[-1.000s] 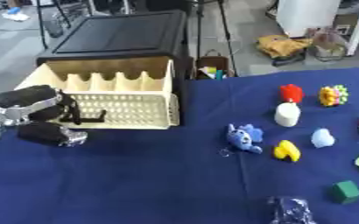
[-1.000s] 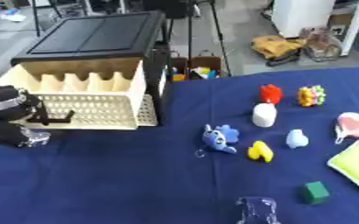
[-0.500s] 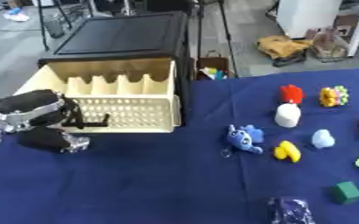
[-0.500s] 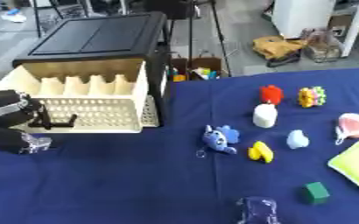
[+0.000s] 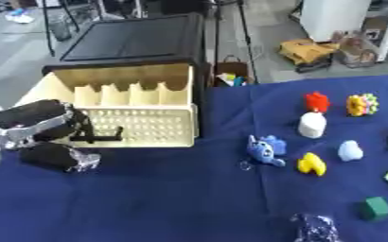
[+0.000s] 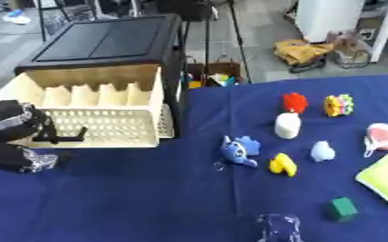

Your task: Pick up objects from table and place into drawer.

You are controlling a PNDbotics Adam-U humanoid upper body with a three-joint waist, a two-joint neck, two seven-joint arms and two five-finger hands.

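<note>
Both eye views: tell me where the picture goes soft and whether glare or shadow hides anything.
Left eye view: soft overall; the left hand is smeared, the crinkly clear thing at the bottom edge blurred. Right eye view: equally soft; the drawer front's holes barely resolve. No glare on the blue cloth; shadows are faint and hide nothing.

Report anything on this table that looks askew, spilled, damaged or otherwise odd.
Nothing looks spilled or damaged. The cream drawer stands pulled open from the black cabinet, empty as far as shows. The toys, such as the blue plush and yellow duck, lie scattered loosely. The left hand holds the drawer's handle.
</note>
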